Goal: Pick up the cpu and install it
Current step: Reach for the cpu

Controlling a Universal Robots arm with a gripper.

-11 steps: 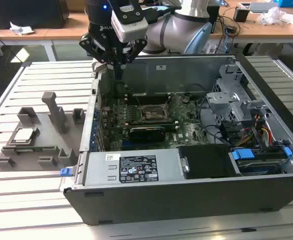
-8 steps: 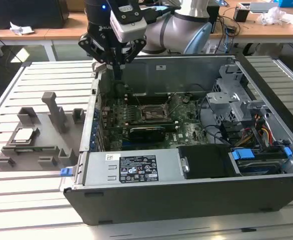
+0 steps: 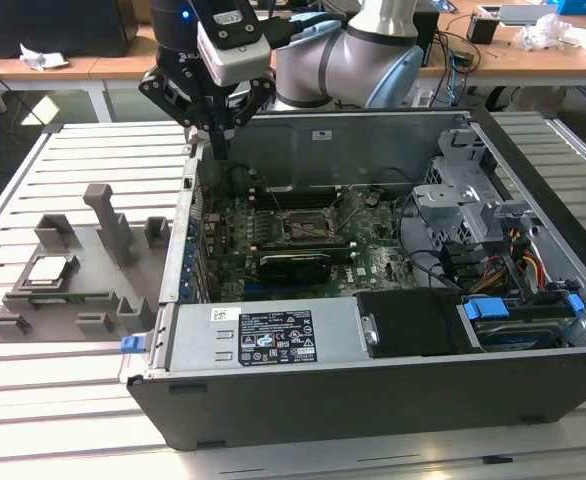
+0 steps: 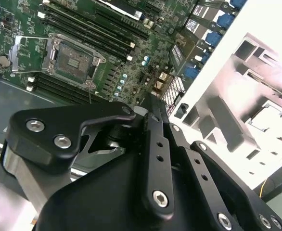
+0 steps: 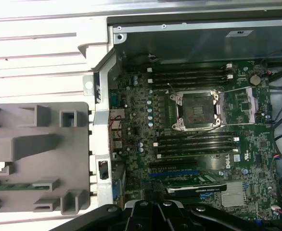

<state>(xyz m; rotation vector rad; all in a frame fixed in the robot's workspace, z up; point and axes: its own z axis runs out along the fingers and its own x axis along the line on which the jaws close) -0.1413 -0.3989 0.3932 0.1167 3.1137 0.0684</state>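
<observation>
Silver-grey metal tops the cpu (image 3: 49, 268), which lies flat in the grey holder tray (image 3: 93, 300) on the slatted worktop (image 3: 83, 160), at the exterior view's left and well apart from me. My claw (image 3: 217, 135) hangs above the computer case (image 3: 353, 150), over its back corner nearest the tray, the 2 fingers drawn together on nothing. The socket (image 5: 197, 109) on the motherboard sits open and bare. I judge the chip light, stiff, slick on top and fragile underneath. It is best taken by 2 opposite edges of its pale rim, gently and level.
</observation>
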